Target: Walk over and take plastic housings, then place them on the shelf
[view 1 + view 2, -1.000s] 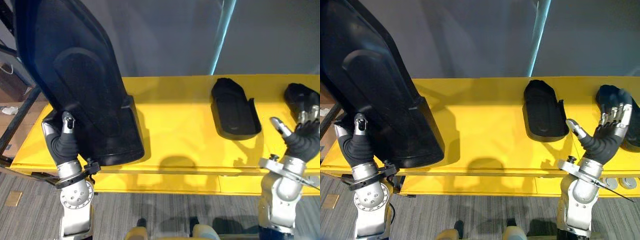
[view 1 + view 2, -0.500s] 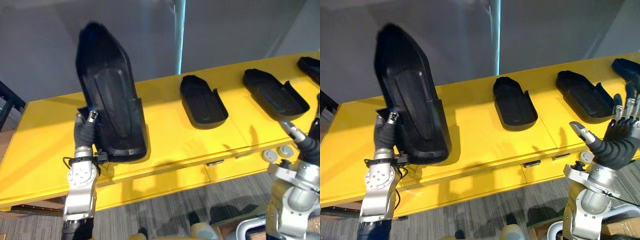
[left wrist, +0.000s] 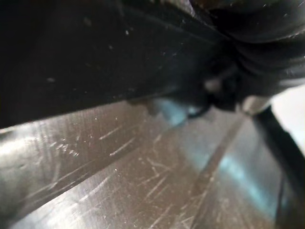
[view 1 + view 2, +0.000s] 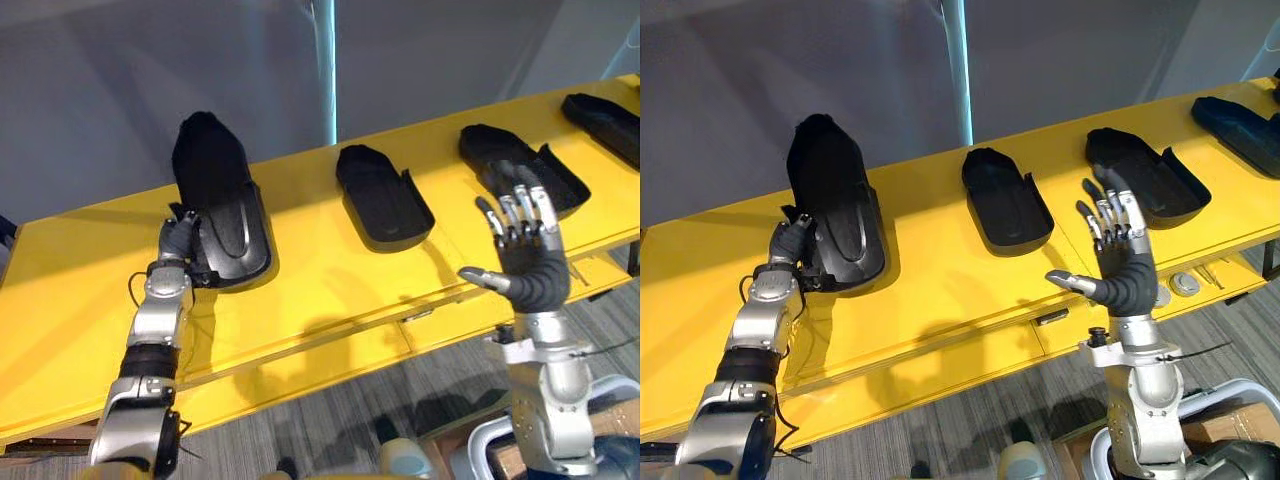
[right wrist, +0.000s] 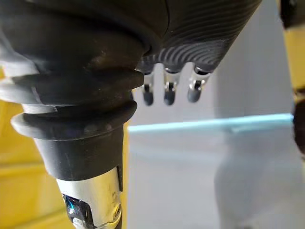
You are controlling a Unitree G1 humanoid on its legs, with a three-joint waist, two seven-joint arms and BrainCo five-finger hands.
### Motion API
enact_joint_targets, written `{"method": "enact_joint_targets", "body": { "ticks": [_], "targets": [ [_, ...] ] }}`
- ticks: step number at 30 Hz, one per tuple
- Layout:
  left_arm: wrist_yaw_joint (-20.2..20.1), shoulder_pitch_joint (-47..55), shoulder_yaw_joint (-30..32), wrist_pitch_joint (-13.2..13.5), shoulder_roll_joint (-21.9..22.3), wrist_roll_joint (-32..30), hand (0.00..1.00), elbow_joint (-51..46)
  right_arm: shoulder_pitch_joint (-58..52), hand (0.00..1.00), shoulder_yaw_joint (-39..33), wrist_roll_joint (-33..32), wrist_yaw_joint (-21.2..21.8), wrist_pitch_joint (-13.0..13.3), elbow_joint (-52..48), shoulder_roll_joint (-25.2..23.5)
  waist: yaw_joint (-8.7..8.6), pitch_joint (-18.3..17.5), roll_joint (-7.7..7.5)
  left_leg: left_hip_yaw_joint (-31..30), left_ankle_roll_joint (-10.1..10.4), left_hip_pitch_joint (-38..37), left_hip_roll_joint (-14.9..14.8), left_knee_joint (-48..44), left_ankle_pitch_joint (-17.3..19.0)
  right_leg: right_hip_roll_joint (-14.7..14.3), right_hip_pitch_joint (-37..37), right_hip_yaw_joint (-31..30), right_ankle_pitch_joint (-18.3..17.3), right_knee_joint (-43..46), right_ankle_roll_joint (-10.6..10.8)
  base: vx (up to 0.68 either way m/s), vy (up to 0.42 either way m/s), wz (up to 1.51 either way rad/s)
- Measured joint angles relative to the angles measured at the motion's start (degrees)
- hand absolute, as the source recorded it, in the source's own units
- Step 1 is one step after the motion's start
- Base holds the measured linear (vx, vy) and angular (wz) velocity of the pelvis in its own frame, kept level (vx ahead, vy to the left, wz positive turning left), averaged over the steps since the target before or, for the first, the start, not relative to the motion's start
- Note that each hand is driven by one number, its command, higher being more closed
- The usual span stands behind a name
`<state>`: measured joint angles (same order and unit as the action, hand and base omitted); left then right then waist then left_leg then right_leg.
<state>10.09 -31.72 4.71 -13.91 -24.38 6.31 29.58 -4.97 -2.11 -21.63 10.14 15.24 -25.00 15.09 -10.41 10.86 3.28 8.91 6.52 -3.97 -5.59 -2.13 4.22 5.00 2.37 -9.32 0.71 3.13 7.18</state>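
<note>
Nearest me, the right hand (image 4: 527,262) is held up in front of the yellow shelf (image 4: 320,270), palm raised, fingers spread and straight, grasping nothing. Across on the other side, the left hand (image 4: 180,238) reaches onto the shelf and looks curled round the near left edge of the big black housing (image 4: 218,205). Its own wrist view is too dark to settle that, so I go by the head views. That housing lies lengthwise on the shelf, hollow side up, and I cannot tell whether its far end is fully down.

Further along the shelf sit a second housing (image 4: 380,195), a third housing (image 4: 520,170) and, at the far end, a fourth housing (image 4: 605,110), all well apart in a row (much the same shape, each smaller-looking than the held one).

I would say this is the placing step, nearly done. Next the left hand needs to let go cleanly and draw back without dragging the housing.
</note>
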Motion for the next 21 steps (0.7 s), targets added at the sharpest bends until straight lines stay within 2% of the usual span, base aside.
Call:
{"method": "enact_joint_targets", "body": {
  "ticks": [3, 5, 8, 12, 16, 20, 21],
  "targets": [
    [-0.45, -2.72, -1.66, -2.58, -0.05, -0.06, 1.00, 3.12, 0.04, 0.00, 2.72, 0.45, 0.08, -1.67, 1.44, 0.08, 0.03, 0.36, 0.64, 0.17, -0.03, 0.18, 0.08, 0.00, -0.02, 0.24, 0.01, -0.09, 0.24, -0.58, 0.03, -0.01, 0.004, -0.01],
    [-1.41, -3.80, -1.74, -5.33, -0.05, -0.27, 1.00, 5.63, 0.01, 0.00, 3.87, 0.44, 0.22, -2.73, 1.49, 0.26, -0.07, 0.63, 1.05, 0.38, -0.03, 0.22, 0.02, 0.00, -0.02, 0.21, 0.01, -0.15, 0.34, -0.84, 0.00, 0.00, 0.000, 0.00],
    [-2.74, -4.47, -2.99, -8.12, -0.22, -1.38, 1.00, 7.57, 0.02, 0.00, 3.95, 0.50, 0.46, -2.98, 1.48, 0.49, -0.07, 0.76, 1.17, 0.73, -0.02, 0.62, 0.01, -0.01, -0.02, 0.24, 0.44, -0.20, 0.35, -0.86, 0.00, 0.00, 0.000, 0.00],
    [-4.27, -6.32, -3.58, -10.11, -1.92, -2.95, 1.00, 8.53, -0.07, 0.00, 4.62, 0.49, 1.07, -4.29, 1.46, 0.75, -0.19, 1.25, 0.98, 0.78, -0.02, 0.88, -0.01, -0.12, -0.02, 0.31, 0.62, -0.20, 0.41, -0.86, 0.02, 0.00, 0.000, 0.00],
    [-4.45, -7.10, -3.61, -11.18, -3.98, -5.22, 1.00, 11.03, -0.41, 0.00, 6.35, 0.43, 1.28, -4.47, 1.44, 0.77, -0.62, 1.74, 0.70, 0.89, 0.00, 0.88, -0.38, -0.12, 0.01, 0.41, 0.61, -0.22, 0.40, -0.93, 0.01, 0.00, 0.000, 0.00],
    [-4.80, -7.17, -3.61, -11.07, -4.80, -5.16, 1.00, 11.91, -0.46, 0.00, 6.30, 0.39, 1.39, -4.45, 1.44, 0.85, -0.70, 1.92, 0.64, 0.92, 0.03, 0.87, -0.50, -0.12, 0.02, 0.36, 0.61, -0.22, 0.40, -0.94, -0.01, 0.00, 0.000, 0.00],
    [-4.97, -7.33, -3.61, -11.06, -4.95, -5.07, 0.00, 12.22, -0.46, 0.00, 6.30, 0.26, 1.42, -4.45, 1.44, 0.88, -0.76, 2.08, 0.68, 0.92, 0.03, 0.87, -0.50, -0.13, 0.02, 0.37, 0.60, -0.22, 0.40, -0.92, 0.00, 0.00, 0.000, 0.00]
  ]
}}
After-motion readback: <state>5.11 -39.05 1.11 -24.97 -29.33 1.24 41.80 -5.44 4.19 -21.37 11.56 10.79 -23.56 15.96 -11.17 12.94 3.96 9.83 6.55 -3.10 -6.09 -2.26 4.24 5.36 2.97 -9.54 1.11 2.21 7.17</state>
